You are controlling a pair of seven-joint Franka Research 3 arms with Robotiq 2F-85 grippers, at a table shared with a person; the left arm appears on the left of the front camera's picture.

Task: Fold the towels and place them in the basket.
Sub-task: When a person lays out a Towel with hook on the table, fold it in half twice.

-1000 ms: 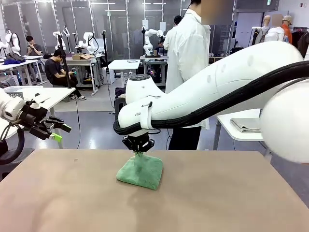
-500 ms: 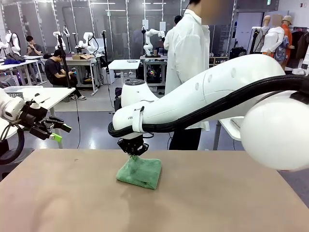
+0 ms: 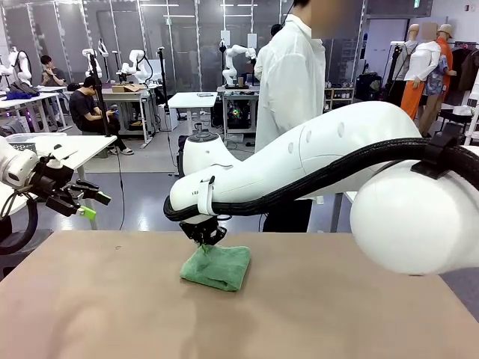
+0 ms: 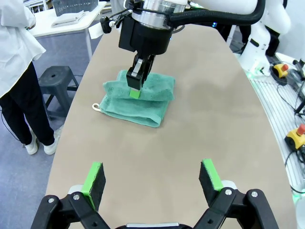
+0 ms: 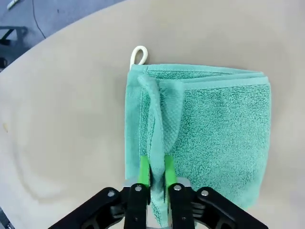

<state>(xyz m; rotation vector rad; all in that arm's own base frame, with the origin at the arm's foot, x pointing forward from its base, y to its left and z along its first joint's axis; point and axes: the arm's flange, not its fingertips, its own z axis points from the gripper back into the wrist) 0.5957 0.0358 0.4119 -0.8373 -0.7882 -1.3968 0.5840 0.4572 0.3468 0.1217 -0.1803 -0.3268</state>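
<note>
The green towel (image 3: 217,267) is lying folded near the middle of the worktop (image 3: 337,314), its white loop (image 5: 137,55) sticking out at one corner. The right gripper (image 5: 156,164) is standing over it, jaws narrow, pinching a raised ridge of cloth. The left gripper (image 4: 152,179) is hovering wide open, well apart from the towel.

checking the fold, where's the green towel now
Front view: the green towel lies folded on the table, centre, nearer the far edge, a fold between the right gripper's pads.
</note>
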